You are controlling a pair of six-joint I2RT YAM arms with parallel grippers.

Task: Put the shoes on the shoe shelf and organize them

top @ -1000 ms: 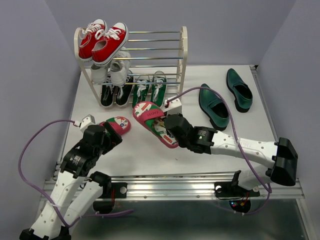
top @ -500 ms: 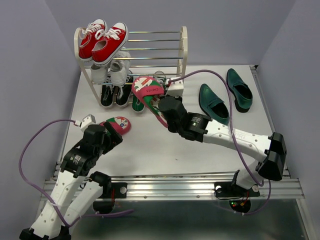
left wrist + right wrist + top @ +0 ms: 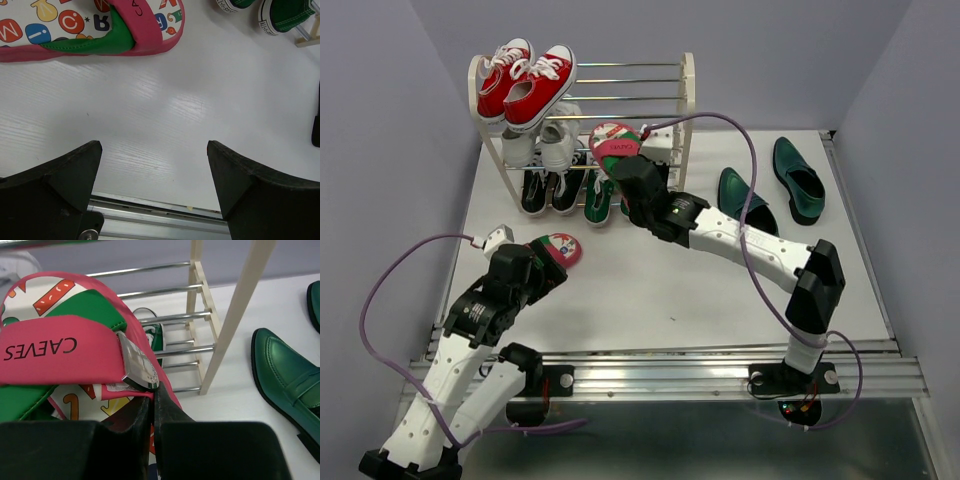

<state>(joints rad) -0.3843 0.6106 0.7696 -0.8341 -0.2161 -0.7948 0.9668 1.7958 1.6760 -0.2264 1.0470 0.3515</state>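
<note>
Right gripper (image 3: pixel 151 407) clamped on a pink flip-flop (image 3: pixel 60 347), its strap buckle seen only by the wrist camera, top view placing it at the shoe shelf (image 3: pixel 687 100) front, left gripper (image 3: pixel 154 150) spread wide over the table (image 3: pixel 165 110), near the other flip-flop (image 3: pixel 90 30)

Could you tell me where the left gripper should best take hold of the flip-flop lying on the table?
Probably the pink strap, approached from the near long edge: the flip-flop lies flat, sole down, and the strap arches above the insole, facing the open left gripper.

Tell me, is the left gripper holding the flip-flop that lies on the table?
No, the left gripper is open over bare table, and the flip-flop lies beyond its fingertips, untouched.
</note>
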